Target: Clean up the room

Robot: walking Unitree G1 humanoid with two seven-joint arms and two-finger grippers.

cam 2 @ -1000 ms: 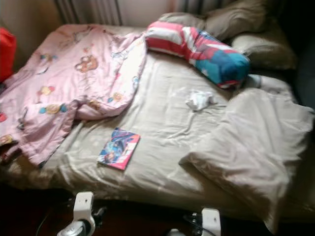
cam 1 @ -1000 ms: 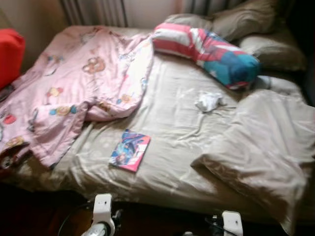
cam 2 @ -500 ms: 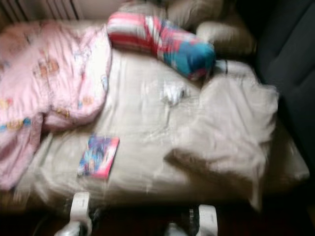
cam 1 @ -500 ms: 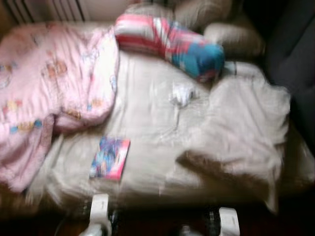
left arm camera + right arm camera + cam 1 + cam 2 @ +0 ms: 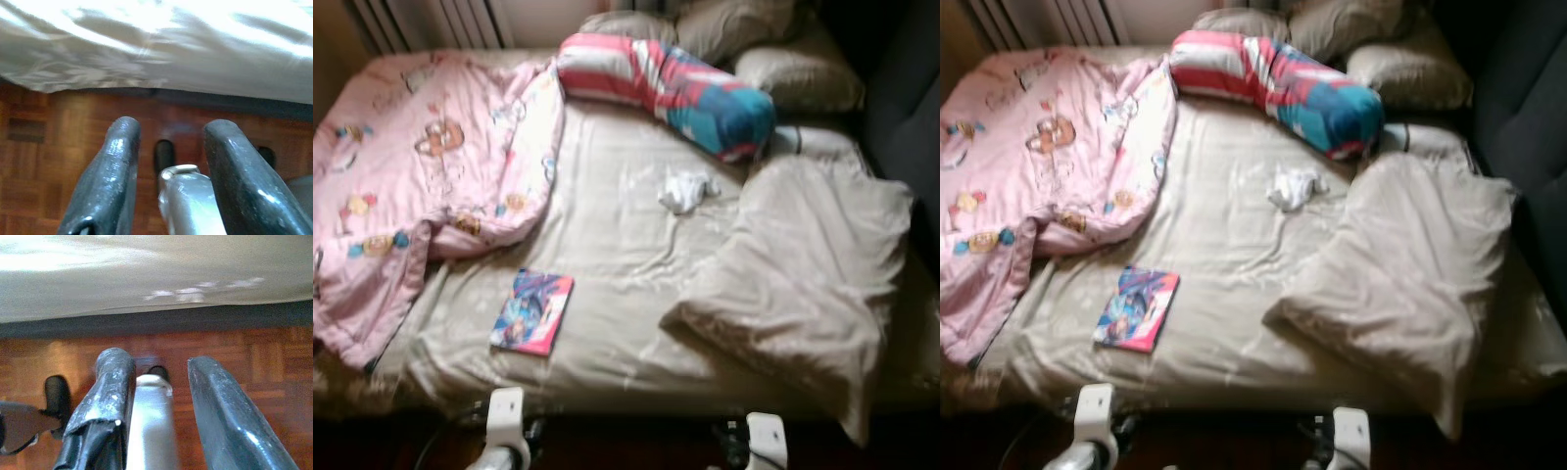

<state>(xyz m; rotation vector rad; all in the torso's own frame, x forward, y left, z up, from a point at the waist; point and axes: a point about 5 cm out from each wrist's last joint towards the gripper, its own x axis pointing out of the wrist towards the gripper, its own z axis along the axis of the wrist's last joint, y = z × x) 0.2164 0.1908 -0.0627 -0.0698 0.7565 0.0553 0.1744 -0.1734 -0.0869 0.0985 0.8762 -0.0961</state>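
A wide bed covered with a beige satin sheet [image 5: 626, 245] is lying in front of the robot and serves here as the landmark. A thin book with a pink and blue picture cover [image 5: 532, 311] is lying flat on the sheet, near the foot edge of the bed, toward the left side. A pink quilt with cartoon figures [image 5: 421, 186] is lying crumpled over the left half of the bed, its edge just beside the book. A small crumpled white cloth [image 5: 685, 190] is resting near the middle of the bed. A long bolster with red, white and teal stripes [image 5: 666, 83] is lying across the head end, in front of the beige pillows [image 5: 798, 76]. A rumpled beige duvet [image 5: 813, 274] is covering the right side of the bed.

The left gripper [image 5: 168, 161] and the right gripper [image 5: 156, 391] are hanging low over the brown parquet floor [image 5: 49, 142] beside the foot edge of the bed, both with fingers parted and holding nothing.
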